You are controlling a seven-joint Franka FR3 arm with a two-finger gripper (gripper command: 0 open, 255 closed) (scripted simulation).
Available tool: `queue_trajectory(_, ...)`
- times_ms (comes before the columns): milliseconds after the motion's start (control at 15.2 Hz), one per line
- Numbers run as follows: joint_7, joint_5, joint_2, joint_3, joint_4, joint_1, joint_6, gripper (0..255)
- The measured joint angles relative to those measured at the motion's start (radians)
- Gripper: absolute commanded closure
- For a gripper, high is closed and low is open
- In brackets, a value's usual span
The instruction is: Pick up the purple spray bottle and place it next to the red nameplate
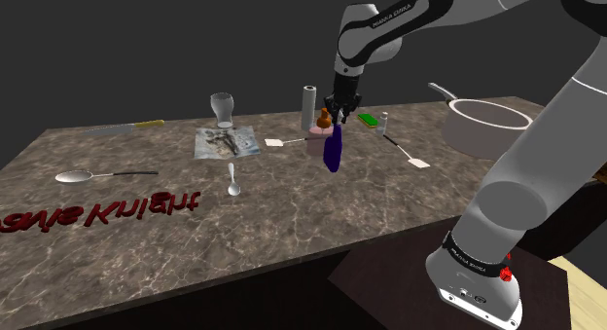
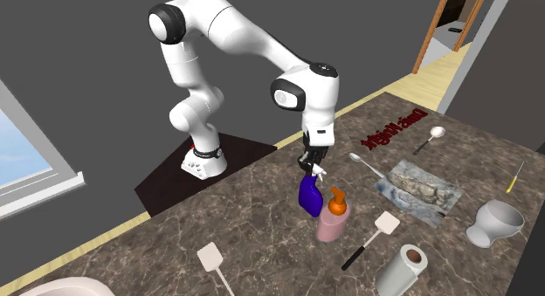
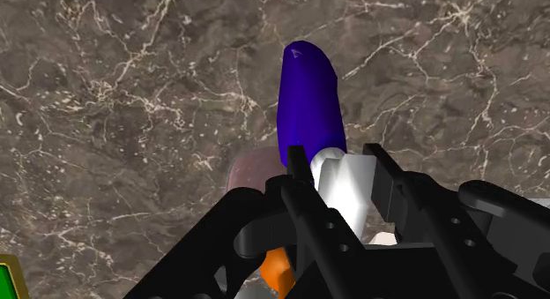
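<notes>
gripper: black fingers [image 3: 339, 160] clamped on the white spray head of the purple spray bottle [image 3: 308, 99], one finger each side, the body hanging below the hand.
bottle: tilted rather than upright, over the middle of the dark marbled counter [image 1: 292, 211]; in the shoulder view the gripper [image 1: 339, 119] carries the purple spray bottle [image 1: 334, 148] by its top. whether its base clears the stone cannot be told.
closest neighbour: a pink soap dispenser [image 2: 333, 220] with an orange pump, just beside the bottle [image 2: 309, 196], on the side away from the stand.
nameplate: the red nameplate [image 1: 97, 214] lies flat near the counter's front edge, well apart from the bottle, towards the shoulder view's left.
open room: a bare band of counter runs along the front edge from under the gripper [image 2: 311, 168] to the lettering [image 2: 395, 131].
in the way: a small spoon [image 1: 233, 179] lies between bottle and nameplate; a printed mat [image 1: 227, 141] sits behind it, and a large spoon [image 1: 92, 175] lies just behind the lettering.
back row: a stemmed glass [image 1: 223, 109], a paper roll [image 1: 308, 106] and a green item [image 1: 368, 119] stand beyond the gripper.
flanks: two white spatulas [image 1: 277, 142] [image 1: 409, 155] lie either side of the bottle.
far end: a pale pot [image 1: 486, 124] sits near the counter's end at the shoulder view's right.
</notes>
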State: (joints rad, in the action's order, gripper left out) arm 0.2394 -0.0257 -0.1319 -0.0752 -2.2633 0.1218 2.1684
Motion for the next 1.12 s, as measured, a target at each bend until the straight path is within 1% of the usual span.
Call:
queue_trajectory(528,0.0,0.0,0.0,0.0,0.0,0.0,0.0,255)
queue_trajectory(726,0.0,0.0,-0.01,0.0,0.016,0.0,-0.026,255)
queue_trajectory(1122,0.0,-0.001,-0.037,0.001,0.07,0.0,-0.107,255)
